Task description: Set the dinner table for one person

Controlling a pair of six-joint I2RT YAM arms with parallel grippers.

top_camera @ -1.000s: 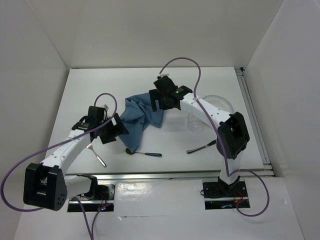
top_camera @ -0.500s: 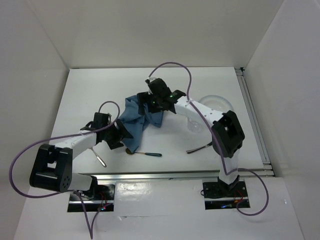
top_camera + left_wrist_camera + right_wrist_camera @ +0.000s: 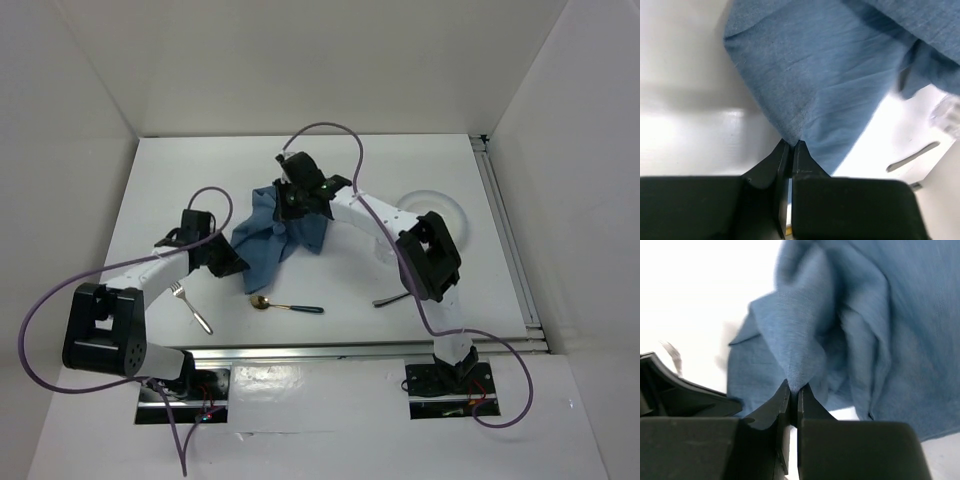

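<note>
Dinner table [image 3: 170,190] — white, railed along its edges — spreads out ahead of both my bases. Most of what I need already sits on it: a round plate [image 3: 440,205] toward the right edge, and a fork [image 3: 192,308], a gold spoon [image 3: 285,305] and a knife [image 3: 398,296] strung along the near edge. What I have in hand is the blue cloth [image 3: 268,238], bunched in a heap around the middle of the table, a little toward the left. My left claw [image 3: 790,146] is clenched on its near-left corner, with the hem pinched between the tips. My right claw [image 3: 792,388] is clenched too, biting a raised fold on the far side of the heap, its arm stretched across from the right. So the cloth lies between my two claws, its long axis slanting from near-left to far-right, and loose folds hang around the right pinch. I judge this to be the spreading step, early in the job, with nothing laid in place yet. The next move turns on that slant: drawing my claws apart along it, left toward the near-left corner and right toward the far edge, should pull the wrinkles out. My left arm is nearer the cutlery, so a low sweep could drag the fork or spoon — I'd lift the hem until the cloth is taut.
</note>
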